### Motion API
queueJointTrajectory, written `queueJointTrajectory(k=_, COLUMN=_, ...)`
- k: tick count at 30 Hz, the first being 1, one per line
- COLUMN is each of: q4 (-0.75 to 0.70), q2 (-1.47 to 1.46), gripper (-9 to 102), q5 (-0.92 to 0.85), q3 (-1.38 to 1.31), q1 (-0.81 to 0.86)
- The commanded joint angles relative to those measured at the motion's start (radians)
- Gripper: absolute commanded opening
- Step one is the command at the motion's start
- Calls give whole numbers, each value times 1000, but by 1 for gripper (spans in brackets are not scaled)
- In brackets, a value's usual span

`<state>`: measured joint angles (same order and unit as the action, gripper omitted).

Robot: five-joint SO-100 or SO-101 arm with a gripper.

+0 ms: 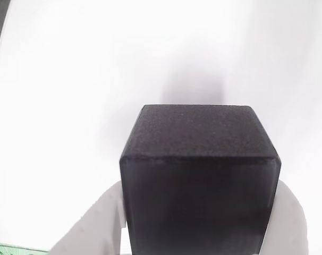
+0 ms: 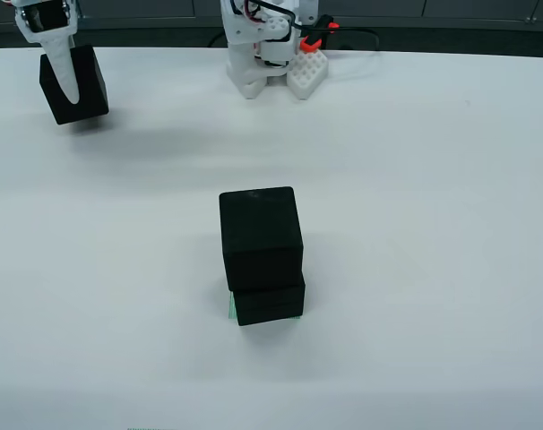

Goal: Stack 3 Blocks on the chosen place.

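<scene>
The white table (image 2: 415, 179) fills the overhead view, the arm's base (image 2: 262, 49) at twelve o'clock. At centre, two blocks (image 2: 261, 235) sit stacked, a green sliver of the chosen place (image 2: 231, 306) at their lower left. At ten o'clock the gripper (image 2: 67, 67) clasps the third block (image 2: 74, 88), tilted. In the gripper-mounted view that block (image 1: 198, 175) is matte black, finely grained, between pale fingers (image 1: 100, 223).
</scene>
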<state>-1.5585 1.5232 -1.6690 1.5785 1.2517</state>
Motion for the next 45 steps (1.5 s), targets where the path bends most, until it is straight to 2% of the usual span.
queueJointTrajectory(k=1, q4=-12, q2=6, gripper=22, q5=34, q3=-67, q1=-97)
queueJointTrajectory(k=10, q4=-12, q2=86, gripper=22, q5=97, q3=-176, q1=-376)
queueJointTrajectory(k=15, q4=6, q2=232, gripper=22, q5=106, q3=-106, q1=-511)
queueJointTrajectory(k=18, q4=35, q2=333, gripper=22, q5=170, q3=-44, q1=-623)
queueJointTrajectory(k=23, q4=190, q2=492, gripper=22, q5=301, q3=71, q1=-825)
queueJointTrajectory(k=31, q4=414, q2=675, gripper=23, q5=311, q3=225, q1=-1037)
queueJointTrajectory(k=35, q4=552, q2=741, gripper=23, q5=314, q3=365, q1=-1092)
queueJointTrajectory(k=40, q4=827, q2=811, gripper=23, q5=302, q3=537, q1=-1108)
queueJointTrajectory(k=45, q4=1015, q2=845, gripper=24, q5=295, q3=647, q1=-1112)
